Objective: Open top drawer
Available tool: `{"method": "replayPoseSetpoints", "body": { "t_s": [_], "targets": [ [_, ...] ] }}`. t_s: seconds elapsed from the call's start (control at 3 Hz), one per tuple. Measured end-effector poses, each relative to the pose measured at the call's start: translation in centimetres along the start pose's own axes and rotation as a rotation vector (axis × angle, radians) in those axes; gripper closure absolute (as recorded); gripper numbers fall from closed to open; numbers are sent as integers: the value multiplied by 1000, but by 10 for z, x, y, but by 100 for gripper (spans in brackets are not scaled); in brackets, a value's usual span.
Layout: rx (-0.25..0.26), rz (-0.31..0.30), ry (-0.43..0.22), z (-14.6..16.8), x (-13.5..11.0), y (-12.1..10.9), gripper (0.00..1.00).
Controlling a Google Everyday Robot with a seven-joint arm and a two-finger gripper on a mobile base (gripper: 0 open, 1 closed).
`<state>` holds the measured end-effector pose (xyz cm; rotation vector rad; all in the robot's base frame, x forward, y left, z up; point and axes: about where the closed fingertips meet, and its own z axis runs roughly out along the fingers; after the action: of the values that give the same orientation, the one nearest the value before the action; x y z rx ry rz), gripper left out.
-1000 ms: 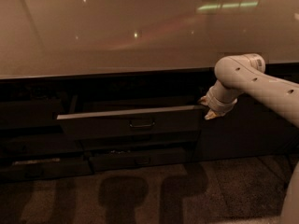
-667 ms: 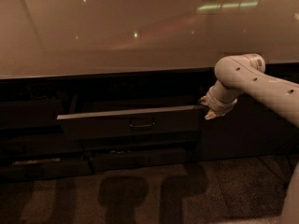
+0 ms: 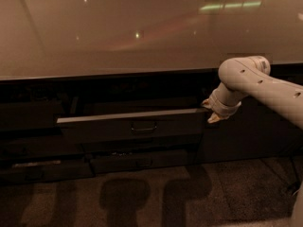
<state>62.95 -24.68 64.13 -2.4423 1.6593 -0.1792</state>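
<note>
Our end effector [image 3: 209, 111] sits at the right end of the top drawer [image 3: 109, 130], which stands partly pulled out beneath the pale worktop [image 3: 118, 37]. We cannot tell whether the end effector is spread or closed.

Our cream-white arm [image 3: 272, 86] and its gripper [image 3: 209, 110]
We see smooth, rounded tubular casing in pale cream, swelling into a bulbous joint [image 3: 236, 72] and speckled with small dark round dots. A lighter ringed collar [image 3: 227, 103] wraps the wrist. The gripper, near three o'clock in the view at the arm's eight-o'clock end, looks pale tan.
</note>
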Motion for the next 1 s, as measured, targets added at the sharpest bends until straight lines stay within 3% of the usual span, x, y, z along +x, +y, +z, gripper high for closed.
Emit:
{"method": "replayPoseSetpoints", "body": {
  "t_s": [1.0],
  "targets": [
    [0,-21,-13,0,-6,18,100]
  ]
}}
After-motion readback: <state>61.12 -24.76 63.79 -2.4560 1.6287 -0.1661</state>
